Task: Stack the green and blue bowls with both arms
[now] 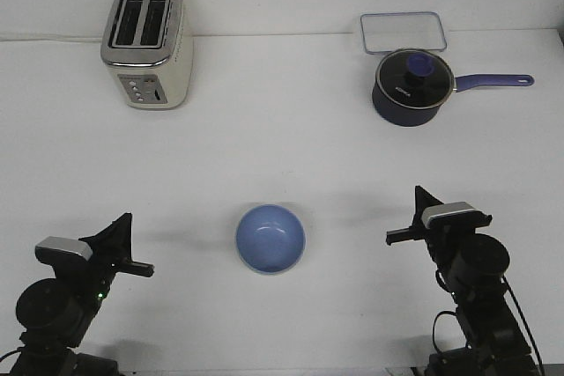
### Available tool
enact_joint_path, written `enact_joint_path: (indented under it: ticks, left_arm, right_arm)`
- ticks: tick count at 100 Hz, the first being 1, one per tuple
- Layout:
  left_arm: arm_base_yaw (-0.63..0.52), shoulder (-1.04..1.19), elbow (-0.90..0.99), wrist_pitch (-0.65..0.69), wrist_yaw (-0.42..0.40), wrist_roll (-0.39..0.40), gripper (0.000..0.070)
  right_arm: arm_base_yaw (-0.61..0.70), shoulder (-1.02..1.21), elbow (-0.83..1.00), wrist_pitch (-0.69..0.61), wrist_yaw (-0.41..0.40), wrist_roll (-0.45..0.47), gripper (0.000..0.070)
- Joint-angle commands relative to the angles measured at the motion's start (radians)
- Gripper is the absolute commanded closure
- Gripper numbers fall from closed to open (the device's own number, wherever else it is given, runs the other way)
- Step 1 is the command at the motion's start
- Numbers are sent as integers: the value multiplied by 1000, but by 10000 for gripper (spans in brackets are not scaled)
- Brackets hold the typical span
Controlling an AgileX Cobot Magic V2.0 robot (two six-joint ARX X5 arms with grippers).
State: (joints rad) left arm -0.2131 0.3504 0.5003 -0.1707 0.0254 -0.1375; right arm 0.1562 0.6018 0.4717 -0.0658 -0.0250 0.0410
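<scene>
Left claw (119, 244): prongs closed, holding nothing, well left of the bowl.
Blue bowl (270, 238): upright on the counter (282, 147), between the claws.
Right claw (414, 217): shut, empty — any approach should take the rim level.

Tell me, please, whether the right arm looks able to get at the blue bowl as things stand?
Probably yes: the right gripper sits beside the blue bowl, with only bare table between them and nothing standing in the way.
</scene>
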Motion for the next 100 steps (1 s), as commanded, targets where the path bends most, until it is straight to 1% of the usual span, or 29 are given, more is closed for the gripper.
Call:
enact_joint_path:
  ticks: [1,6,19,32,40,60,72,81,100]
  left_arm:
    - [0,-5,13,17,-3,18,688]
    - [7,-8,10,26,-5,42,688]
    - [37,-42,-29,83,-4,51,688]
    - [86,-126,-142,182,-4,50,688]
    - [118,-192,-222,219,-3,50,688]
    - [157,-352,-386,227,-3,58,687]
    - [159,-347,-443,268,-3,58,687]
    - [159,-348,-485,338,-3,58,687]
    - [159,-347,-486,341,-3,66,687]
  right_arm:
    - [3,1,5,14,2,-5,700]
    - [3,1,5,14,2,-5,700]
    - [3,1,5,14,2,-5,700]
    - [3,1,5,14,2,-5,700]
    - [3,1,5,14,2,-5,700]
    - [3,1,5,14,2,-5,700]
    - [3,1,5,14,2,-5,700]
    - [3,1,5,18,2,-5,700]
    - [3,1,5,18,2,-5,700]
